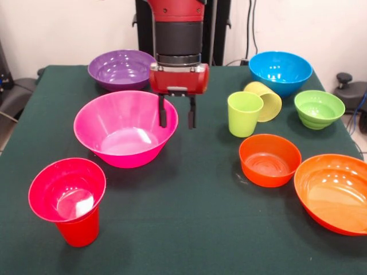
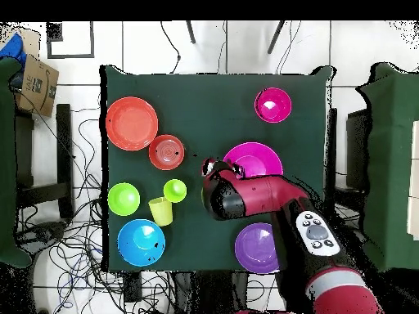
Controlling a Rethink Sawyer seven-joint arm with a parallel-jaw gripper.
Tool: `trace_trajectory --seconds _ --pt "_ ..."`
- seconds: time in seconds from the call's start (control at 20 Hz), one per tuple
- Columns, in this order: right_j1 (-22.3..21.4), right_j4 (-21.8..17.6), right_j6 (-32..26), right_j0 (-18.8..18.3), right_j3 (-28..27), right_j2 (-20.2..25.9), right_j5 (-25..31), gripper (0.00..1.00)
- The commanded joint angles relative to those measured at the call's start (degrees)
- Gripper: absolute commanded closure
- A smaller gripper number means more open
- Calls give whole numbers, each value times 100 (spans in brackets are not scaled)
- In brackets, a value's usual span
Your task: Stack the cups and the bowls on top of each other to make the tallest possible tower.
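The gripper (image 1: 177, 118) is moving with fingers parted and empty at the large pink bowl (image 1: 125, 128) rim's robot-side edge (magenta bowl-on-red-cup tower (image 1: 67, 191) nearer the camera); descending risks clipping that rim and tipping it.

You see a dark green worktop (image 1: 189, 229), pink large bowl (image 1: 125, 129), purple bowl (image 1: 121, 69), blue bowl (image 1: 280, 71), ribbed green bowl (image 1: 319, 108), two orange bowls (image 1: 269, 160), lime cup (image 1: 244, 114), pale yellow cup (image 1: 266, 100), magenta bowl (image 1: 67, 189) on red cup (image 1: 78, 232), red-and-black claw (image 1: 177, 119).

Open green cloth at table centre (image 1: 195, 189) gives passage. Gripper (image 1: 177, 114) hangs with fingers apart at the large pink bowl's (image 1: 125, 129) far right rim. Right side crowded: lime cup (image 1: 244, 113), tipped yellow cup (image 1: 265, 99), small orange bowl (image 1: 269, 160), narrow gaps between them
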Motion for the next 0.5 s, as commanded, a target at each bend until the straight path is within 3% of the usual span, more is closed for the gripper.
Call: trace_trajectory --seconds 0.05,0.25,0.5 --pt "-532 3 33 -221 340 240 412 0" --pt "-648 45 97 -219 472 264 440 0" --pt "-208 -120 105 -220 202 234 189 0"
